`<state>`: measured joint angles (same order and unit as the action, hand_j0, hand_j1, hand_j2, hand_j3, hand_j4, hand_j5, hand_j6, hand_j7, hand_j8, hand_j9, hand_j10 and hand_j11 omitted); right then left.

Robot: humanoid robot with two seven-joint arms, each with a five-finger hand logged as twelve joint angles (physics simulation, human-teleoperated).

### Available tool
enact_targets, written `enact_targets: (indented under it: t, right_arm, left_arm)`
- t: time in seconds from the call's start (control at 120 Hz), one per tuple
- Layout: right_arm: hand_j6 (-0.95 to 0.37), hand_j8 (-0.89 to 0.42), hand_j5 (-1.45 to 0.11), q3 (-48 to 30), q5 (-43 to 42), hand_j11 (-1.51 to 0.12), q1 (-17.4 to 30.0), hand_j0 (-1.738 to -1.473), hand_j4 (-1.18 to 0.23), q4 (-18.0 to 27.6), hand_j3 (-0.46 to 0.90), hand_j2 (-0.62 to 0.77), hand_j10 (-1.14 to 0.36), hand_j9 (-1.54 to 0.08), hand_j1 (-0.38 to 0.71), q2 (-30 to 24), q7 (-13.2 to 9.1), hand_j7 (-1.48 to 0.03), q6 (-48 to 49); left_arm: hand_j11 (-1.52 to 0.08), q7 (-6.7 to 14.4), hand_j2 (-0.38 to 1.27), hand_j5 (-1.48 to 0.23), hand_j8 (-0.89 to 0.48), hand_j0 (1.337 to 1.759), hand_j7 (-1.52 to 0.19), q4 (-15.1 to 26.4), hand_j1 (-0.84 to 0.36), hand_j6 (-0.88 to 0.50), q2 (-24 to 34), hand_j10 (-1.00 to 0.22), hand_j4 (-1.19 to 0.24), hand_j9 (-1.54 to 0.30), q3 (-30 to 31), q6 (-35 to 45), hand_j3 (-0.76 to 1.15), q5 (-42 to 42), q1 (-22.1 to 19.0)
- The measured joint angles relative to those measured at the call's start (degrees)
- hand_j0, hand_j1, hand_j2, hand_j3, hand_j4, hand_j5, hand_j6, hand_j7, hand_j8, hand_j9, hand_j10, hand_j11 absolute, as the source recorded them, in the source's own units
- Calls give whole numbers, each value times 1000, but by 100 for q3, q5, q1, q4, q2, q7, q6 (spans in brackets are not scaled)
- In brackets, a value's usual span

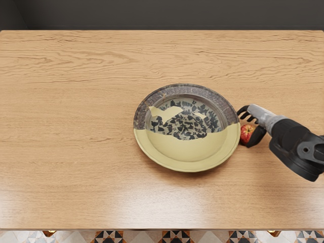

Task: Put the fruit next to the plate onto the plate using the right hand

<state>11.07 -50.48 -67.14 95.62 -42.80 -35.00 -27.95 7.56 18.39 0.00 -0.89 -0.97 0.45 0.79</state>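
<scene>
Fruit [246, 132] was small, red with a yellowish patch, apple-like, and mostly hidden. It sat on the bench [76, 126] at the plate's [187, 166] 3 o'clock, just off the rim. Right hand [254, 125] was open around it: dark fingers [245, 114] curled over at 12 o'clock, thumb under at 5. The arm came in from 4 o'clock.
</scene>
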Motion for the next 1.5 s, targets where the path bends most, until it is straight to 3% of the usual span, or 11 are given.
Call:
enact_targets:
  t: [0.2, 0.392, 0.708, 1.158, 1.5]
  right_arm:
    - [-369, -363, -485, 0, -2, -485, 45, -1657, -362, 2, 0, -84, -362, -485, 72, -42, 2, -476, -4]
    - [-468, -461, -613, -11, 3, -612, 74, -1657, -462, -2, 0, -46, -463, -612, 184, -58, 0, -605, -7]
    - [-412, -361, -867, -52, 32, -858, 73, -1654, -620, -99, 0, 157, -626, -856, 256, -93, 2, -835, 18]
    - [-329, -293, -1022, -385, 82, -989, -27, -1653, -594, -265, 1, 157, -574, -991, 268, -293, 2, -946, 174]
    - [-306, -263, -1073, -1161, 83, -1038, -531, -1656, -657, -81, 2, 229, -561, -1029, 290, -422, 4, -968, 1477]
  left_arm:
    - [0, 0, 0, 0, 0, 1658, 0, 0, 349, 0, 0, 0, 0, 0, -1, 0, 0, 0, 0]
    - [0, 0, 0, 0, 0, 1658, 0, 0, 349, 0, 0, 0, 0, 0, 0, 0, 0, 0, 2]
    - [0, 0, 0, 0, 0, 1658, 0, 0, 349, 0, 0, 0, 0, 0, 0, 0, 0, 0, 0]
    - [0, 0, 0, 0, 0, 1658, 0, 2, 349, 0, 0, 0, 0, 0, -1, 0, 0, 1, 0]
    - [0, 0, 0, 0, 0, 1658, 0, -2, 349, 0, 0, 0, 0, 0, 0, 0, 0, 0, 1]
